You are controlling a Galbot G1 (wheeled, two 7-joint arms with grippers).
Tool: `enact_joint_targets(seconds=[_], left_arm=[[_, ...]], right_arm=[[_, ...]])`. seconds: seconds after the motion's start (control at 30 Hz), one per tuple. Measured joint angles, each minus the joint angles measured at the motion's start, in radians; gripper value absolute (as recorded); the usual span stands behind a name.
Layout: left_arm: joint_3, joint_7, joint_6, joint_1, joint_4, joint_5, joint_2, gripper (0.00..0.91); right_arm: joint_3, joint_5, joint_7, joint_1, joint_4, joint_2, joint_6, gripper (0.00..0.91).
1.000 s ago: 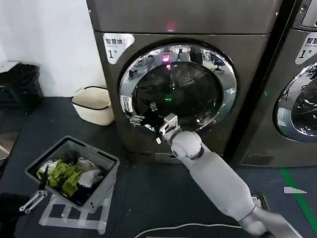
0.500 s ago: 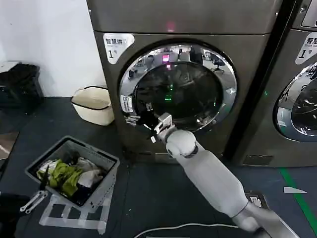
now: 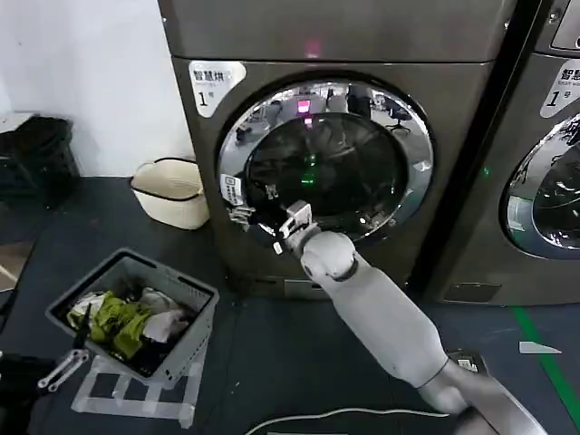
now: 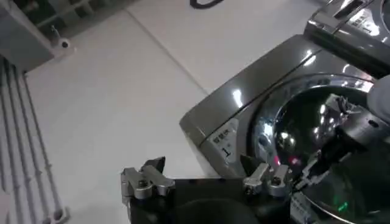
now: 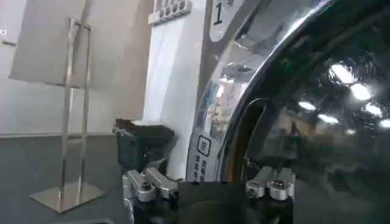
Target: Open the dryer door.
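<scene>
Dryer (image 3: 272, 36): large front-loader, brushed grey-bronze metal, white "1" label above my right claw, pink light higher still.

Dryer door (image 3: 408, 136): round porthole directly ahead of my claw, wide mirror-chrome ring, dark domed glass; looks shut against the machine face.

Laundry basket (image 3: 201, 304): grey plastic, rectangular, holding crumpled cloth, well off to my claw's left on the dark floor.

Right claw (image 3: 272, 220): at the door's lower-left chrome rim; it is open and holding nothing.

Left claw (image 4: 207, 181): idle, spread wide, well apart from the door.

Step in hand, as I judge it: reaching for a purchase on the door's edge. Next: hook the rim securely, then pull outward along the hinge arc; the polished chrome may slip.
</scene>
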Motion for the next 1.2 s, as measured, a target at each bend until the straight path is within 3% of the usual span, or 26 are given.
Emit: enact_joint_targets(seconds=[0.5, 1.2], left_arm=[[0.003, 0.0, 0.0, 0.001, 0.0, 0.005, -0.004, 0.907], [0.008, 0.0, 0.0, 0.0, 0.003, 0.01, -0.005, 0.907]], right_arm=[[-0.013, -0.001, -0.023, 0.039, -0.082, 0.039, 0.007, 0.907], [-0.032, 0.029, -0.165, 0.045, -0.075, 0.01, 0.031, 0.907]])
